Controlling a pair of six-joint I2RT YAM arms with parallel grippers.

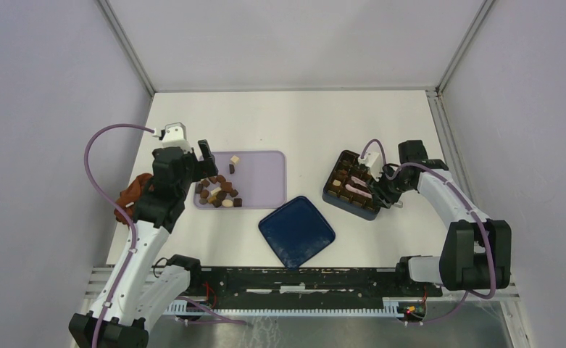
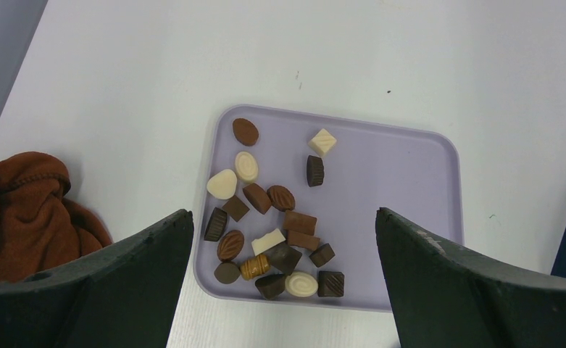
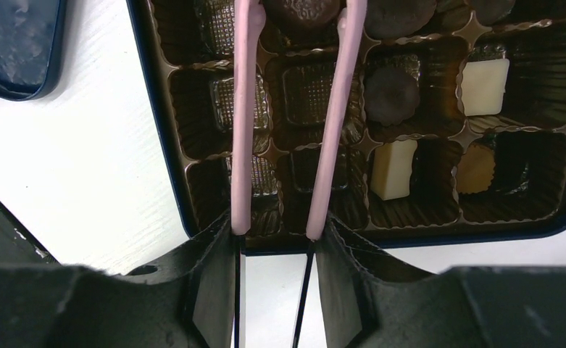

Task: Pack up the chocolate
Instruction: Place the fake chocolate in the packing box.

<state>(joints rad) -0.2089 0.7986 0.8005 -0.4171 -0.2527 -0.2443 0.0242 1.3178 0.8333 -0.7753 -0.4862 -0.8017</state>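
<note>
my left pincer is spread wide and holds nothing, hanging over the far left corner of the lilac tray. the loose chocolate lies on that tray, clustered toward its left and near side: dark, mid brown and cream pieces. a white square and a dark round one sit a little apart, farther back. a reddish-brown cloth is bunched on the table to the left of the tray, not touching it.

my right pincer is pinching the pink tongs, one finger against the outside of each arm. the tongs reach out over the box with their arms parted. a dark round piece sits between the arms at the upper edge of my wrist view; whether the tips grip it i cannot tell. several of the box's brown cups hold chocolate: two pale bars, dark rounds, a caramel-coloured piece.

the dark blue lid lies flat on the table between tray and box, touching neither.
</note>
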